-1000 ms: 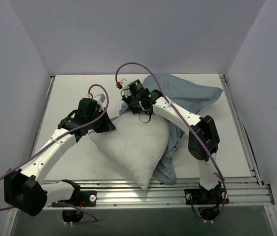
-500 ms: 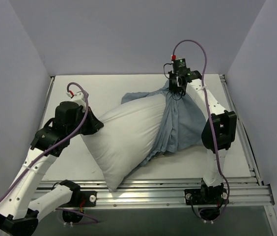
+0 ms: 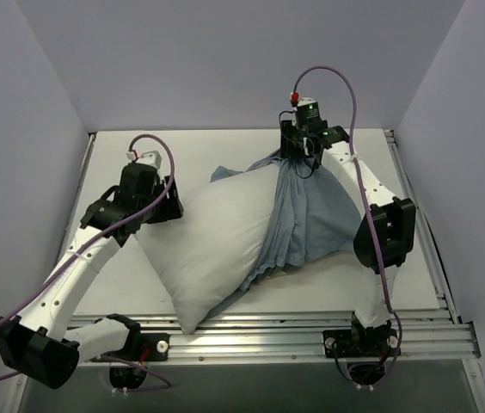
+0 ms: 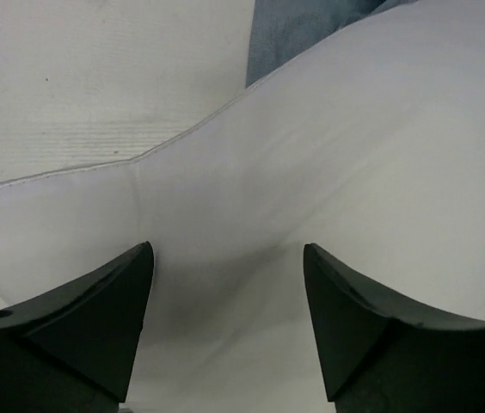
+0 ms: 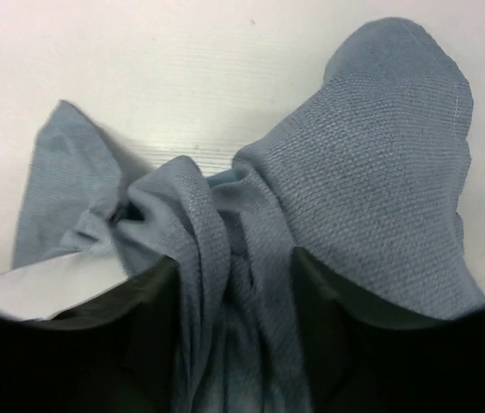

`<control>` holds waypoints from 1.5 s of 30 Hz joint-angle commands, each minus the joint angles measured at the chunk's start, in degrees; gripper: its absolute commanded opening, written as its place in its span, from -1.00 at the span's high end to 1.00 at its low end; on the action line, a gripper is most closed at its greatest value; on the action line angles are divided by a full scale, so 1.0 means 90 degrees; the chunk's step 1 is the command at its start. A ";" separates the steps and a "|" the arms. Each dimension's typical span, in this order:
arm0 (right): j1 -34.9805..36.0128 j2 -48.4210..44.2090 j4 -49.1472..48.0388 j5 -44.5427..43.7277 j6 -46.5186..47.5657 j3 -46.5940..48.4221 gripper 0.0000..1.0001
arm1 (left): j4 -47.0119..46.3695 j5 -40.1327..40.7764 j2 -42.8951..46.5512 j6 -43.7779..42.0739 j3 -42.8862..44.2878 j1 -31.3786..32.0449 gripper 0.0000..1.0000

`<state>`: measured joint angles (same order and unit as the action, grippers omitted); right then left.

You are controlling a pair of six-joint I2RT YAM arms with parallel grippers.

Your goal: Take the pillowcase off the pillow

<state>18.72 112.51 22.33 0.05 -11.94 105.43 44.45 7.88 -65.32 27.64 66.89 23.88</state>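
A: Top view, pillow (image 3: 212, 249) far end hidden under pillowcase (image 3: 311, 215)?
B: Yes. Right wrist view: pillowcase bunch runs off bottom edge between right gripper (image 5: 234, 267) fingers; pinched or loose, cannot tell. Left wrist view crops pillow.

We log the left arm (image 3: 70, 275) bent toward the pillow's (image 3: 217, 232) left edge. The left gripper (image 4: 227, 249) hangs over it, jaws spread, pinching nothing. The right arm (image 3: 371, 194) reaches just beyond the pillow's far corner, and the right gripper (image 5: 234, 258) is letting go of the bunched pillowcase (image 5: 371, 172).
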 commanded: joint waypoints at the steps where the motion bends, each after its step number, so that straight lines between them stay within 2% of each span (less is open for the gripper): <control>1: 0.0146 -0.1219 -0.0449 -0.0240 0.0067 -0.0190 -0.08 | -0.0787 0.0083 -0.0125 -0.0657 0.0896 -0.0026 -0.62; 2: 0.0176 -0.1386 -0.0450 -0.0318 0.0029 -0.0297 -0.16 | -0.0807 0.0004 -0.0125 -0.0688 0.1130 0.0022 -0.87; 3: 0.0195 -0.1552 -0.0469 -0.0367 0.0009 -0.0424 -0.24 | -0.0817 0.0013 -0.0106 -0.0707 0.1219 0.0081 -0.96; 4: 0.0215 -0.1911 -0.0498 -0.0416 -0.0020 -0.0754 -0.38 | -0.0827 0.0033 -0.0067 -0.0814 0.1258 0.0168 -0.91; 7: 0.0225 -0.2721 -0.0712 -0.0504 -0.0225 -0.1622 -0.54 | -0.0807 0.0460 0.0041 -0.1232 0.1318 0.0938 -0.88; 8: 0.0244 -0.2919 -0.0829 -0.0523 -0.0284 -0.1858 -0.57 | -0.0808 0.0530 0.0041 -0.1399 0.1288 0.1511 -0.88; 10: 0.0254 -0.3503 -0.0928 -0.0524 -0.0489 -0.2327 -0.64 | -0.0817 0.0860 -0.0017 -0.1808 0.1133 0.2119 -0.88; 11: 0.0273 -0.3681 -0.0986 -0.0504 -0.0538 -0.2764 -0.64 | -0.0837 0.0998 -0.0047 -0.1985 0.1055 0.2731 -0.88; 15: 0.0312 -0.4617 -0.1006 -0.0397 -0.0772 -0.3773 -0.64 | -0.0876 0.1556 -0.0426 -0.2475 0.0586 0.3837 -0.88; 19: 0.0342 -0.5380 -0.0958 -0.0183 -0.0753 -0.4662 -0.65 | -0.0983 0.1654 -0.0750 -0.2592 0.0322 0.4231 -0.88; 24: 0.0400 -0.6239 -0.0694 0.0412 -0.0762 -0.5540 -0.67 | -0.1266 0.1693 -0.1217 -0.2466 0.0019 0.4241 -0.88; 28: 0.0527 -0.6680 -0.0528 0.0715 -0.0938 -0.5912 -0.66 | -0.1569 0.1528 -0.1618 -0.1988 -0.0206 0.4018 -0.94; 30: 0.0586 -0.6836 -0.0518 0.0833 -0.1055 -0.6030 -0.67 | -0.1744 0.1255 -0.1842 -0.1822 -0.0303 0.3667 -0.73; 32: 0.0712 -0.6895 -0.0489 0.0990 -0.1124 -0.6225 -0.67 | -0.1823 0.0942 -0.1980 -0.1607 -0.0313 0.3306 -0.37; 33: 0.0761 -0.6915 -0.0479 0.1029 -0.1182 -0.6284 -0.67 | -0.1862 0.0893 -0.2106 -0.1519 -0.0246 0.3227 0.03; 35: 0.0956 -0.6905 -0.0489 0.1088 -0.1222 -0.6489 -0.67 | -0.1862 0.0804 -0.2224 -0.1489 -0.0109 0.3128 0.37; 36: 0.1034 -0.6838 -0.0489 0.1068 -0.1270 -0.6547 -0.67 | -0.1853 0.0795 -0.2302 -0.1479 0.0056 0.3099 0.77; 37: 0.1113 -0.6798 -0.0489 0.1029 -0.1299 -0.6596 -0.67 | -0.1853 0.0775 -0.2332 -0.1460 0.0145 0.3089 0.94; 41: 0.1746 -0.6505 -0.0625 0.0630 -0.1485 -0.6665 -0.68 | -0.1697 0.0629 -0.2469 -0.1421 0.0633 0.3060 0.95; 45: 0.2459 -0.5970 -0.0801 -0.0354 -0.1729 -0.6558 -0.68 | -0.1492 0.0619 -0.2459 -0.1362 0.0985 0.3060 0.95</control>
<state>37.91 56.18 16.91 4.25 -25.15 45.43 30.26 15.46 -87.31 13.43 72.07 51.64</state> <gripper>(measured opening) 0.838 0.061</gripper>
